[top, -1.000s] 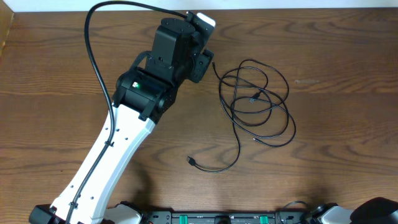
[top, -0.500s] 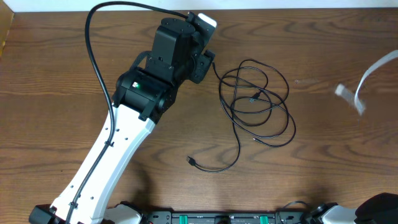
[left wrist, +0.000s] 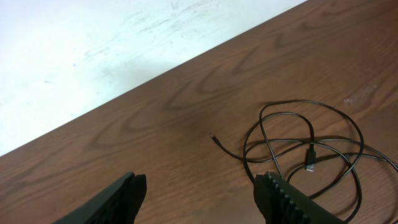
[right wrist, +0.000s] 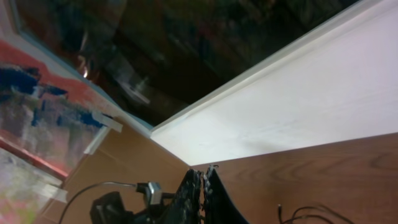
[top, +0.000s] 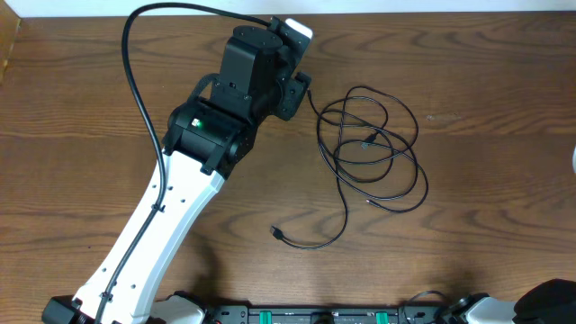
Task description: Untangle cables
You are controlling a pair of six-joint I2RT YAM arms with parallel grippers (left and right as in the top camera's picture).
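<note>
A loose tangle of thin black cables (top: 371, 144) lies on the brown table, right of centre, with one tail running down to a small plug (top: 277, 233). The tangle also shows in the left wrist view (left wrist: 298, 134), right of my fingers. My left gripper (left wrist: 202, 193) is open and empty, raised well above bare wood just left of the tangle; in the overhead view it sits under the wrist (top: 295, 90). My right gripper (right wrist: 203, 177) is shut and raised, with nothing visible between its fingers. Only a white sliver (top: 573, 160) shows at the right edge; I cannot tell whether it is the white cable.
The left arm (top: 180, 198) stretches diagonally from the bottom left to the table's far side, its thick black cable (top: 135, 81) arching above. A white wall (left wrist: 93, 56) borders the table's far edge. Part of the right arm (top: 549, 301) shows bottom right.
A white strip appeared swinging at the right edge half a second ago and has now almost gone from view. The left arm and the black tangle have not moved.
</note>
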